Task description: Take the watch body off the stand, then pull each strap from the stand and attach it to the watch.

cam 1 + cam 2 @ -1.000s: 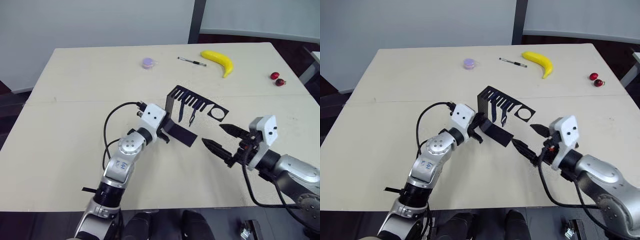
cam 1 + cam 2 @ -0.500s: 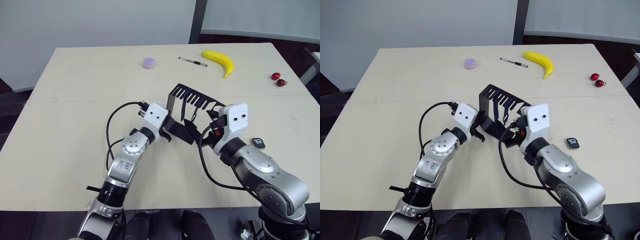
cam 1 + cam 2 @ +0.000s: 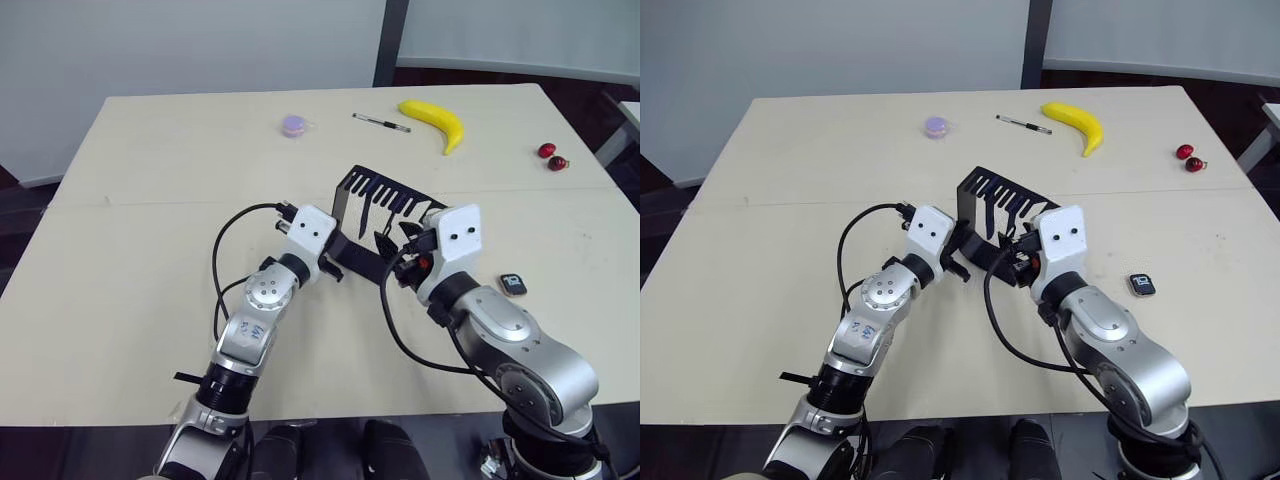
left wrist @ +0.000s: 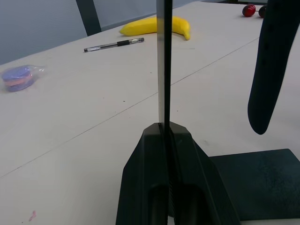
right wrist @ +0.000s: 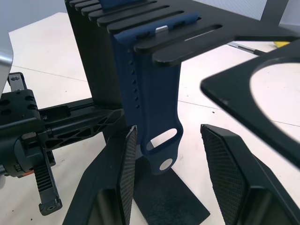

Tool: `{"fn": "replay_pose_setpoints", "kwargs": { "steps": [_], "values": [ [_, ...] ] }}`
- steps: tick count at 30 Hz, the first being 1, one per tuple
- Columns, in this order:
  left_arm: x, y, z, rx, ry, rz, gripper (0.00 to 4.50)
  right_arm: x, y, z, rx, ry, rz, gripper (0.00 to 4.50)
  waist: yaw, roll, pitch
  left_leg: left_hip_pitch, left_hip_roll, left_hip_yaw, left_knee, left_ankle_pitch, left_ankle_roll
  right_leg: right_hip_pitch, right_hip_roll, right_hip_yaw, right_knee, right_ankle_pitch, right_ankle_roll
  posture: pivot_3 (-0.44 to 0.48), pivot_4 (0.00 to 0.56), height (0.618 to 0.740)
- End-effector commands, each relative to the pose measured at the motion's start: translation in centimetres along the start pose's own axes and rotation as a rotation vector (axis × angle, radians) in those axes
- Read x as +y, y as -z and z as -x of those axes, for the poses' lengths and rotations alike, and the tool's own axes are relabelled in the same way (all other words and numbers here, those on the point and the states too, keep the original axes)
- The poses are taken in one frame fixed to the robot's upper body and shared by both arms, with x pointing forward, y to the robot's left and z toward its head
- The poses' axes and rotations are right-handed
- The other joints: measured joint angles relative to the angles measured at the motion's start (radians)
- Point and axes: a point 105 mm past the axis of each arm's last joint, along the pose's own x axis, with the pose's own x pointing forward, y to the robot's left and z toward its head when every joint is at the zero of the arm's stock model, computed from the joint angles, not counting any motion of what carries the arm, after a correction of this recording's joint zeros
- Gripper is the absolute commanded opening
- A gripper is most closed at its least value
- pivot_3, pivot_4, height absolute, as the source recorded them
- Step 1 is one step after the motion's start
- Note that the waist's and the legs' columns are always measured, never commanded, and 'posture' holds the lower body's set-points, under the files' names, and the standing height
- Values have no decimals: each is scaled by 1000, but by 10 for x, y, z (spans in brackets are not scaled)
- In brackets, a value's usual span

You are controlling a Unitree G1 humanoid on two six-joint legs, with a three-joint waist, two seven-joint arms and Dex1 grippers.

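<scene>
The black stand [image 3: 392, 196] is upright mid-table. My left gripper [image 3: 335, 262] is shut on its thin upright wall, seen edge-on between the fingers [image 4: 162, 133]. My right gripper [image 5: 173, 164] is open under the slotted top. Between its fingers [image 5: 125, 178], without touching them, hangs the lower end of a navy strap [image 5: 152, 98]. A second strap [image 3: 363, 220] hangs from the slots nearer the wall. The watch body [image 3: 513, 284] lies flat on the table to the right of my right arm, away from both grippers.
A banana [image 3: 435, 122], a pen [image 3: 381, 122] and a small purple object [image 3: 294, 126] lie at the table's far side, and two red cherries [image 3: 552, 156] at the far right. The stand's flat foot [image 5: 168, 206] lies below my right gripper.
My right arm swung from the front right to the stand, and its open fingers now straddle a strap. The watch body on the table, hidden behind my right arm before, is now in view. The left gripper kept its hold.
</scene>
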Motion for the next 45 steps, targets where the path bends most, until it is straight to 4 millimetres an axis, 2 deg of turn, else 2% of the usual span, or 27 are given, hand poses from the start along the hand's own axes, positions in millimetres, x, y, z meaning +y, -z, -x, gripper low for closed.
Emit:
{"fn": "replay_pose_setpoints", "kwargs": {
  "steps": [1, 4, 5, 7, 18, 45],
  "values": [
    [0, -10, -3, -42, -10, -15, 0, 3, -11, 0, -50, -21, 16, 2319, -3, 0, 0, 0, 0, 0, 0, 0, 0, 0, 0, 0, 0, 0, 0, 0, 150, 740],
    [-1, -11, -4, -45, -12, -15, 0, 4, -13, -1, -57, -26, 22, 1493, -6, 0, 0, 0, 0, 0, 0, 0, 0, 0, 0, 0, 0, 0, 0, 0, 150, 740],
    [-1, -11, -4, -46, -11, -14, 0, 4, -13, -2, -59, -28, 23, 919, -7, 0, 0, 0, 0, 0, 0, 0, 0, 0, 0, 0, 0, 0, 0, 0, 150, 740],
    [-1, -11, -4, -46, -10, -13, 0, 5, -15, -3, -65, -33, 26, 49, -7, 0, 0, 0, 0, 0, -1, 0, 0, 0, 0, 0, 0, 0, 0, 0, 150, 740],
    [-3, -11, -5, -51, -2, -7, 0, 5, -28, 11, -91, -101, 177, 49, -7, 0, 0, 0, 0, 0, -1, 0, 0, 0, 0, 0, 0, 0, 0, 0, 150, 740],
    [-2, -9, -9, -37, 5, -9, 0, 2, -35, 29, -110, -235, 271, 49, -5, 0, 0, 0, -1, 0, -1, 0, 0, 0, -1, 0, -4, 0, 0, 0, 150, 740]
  ]
}}
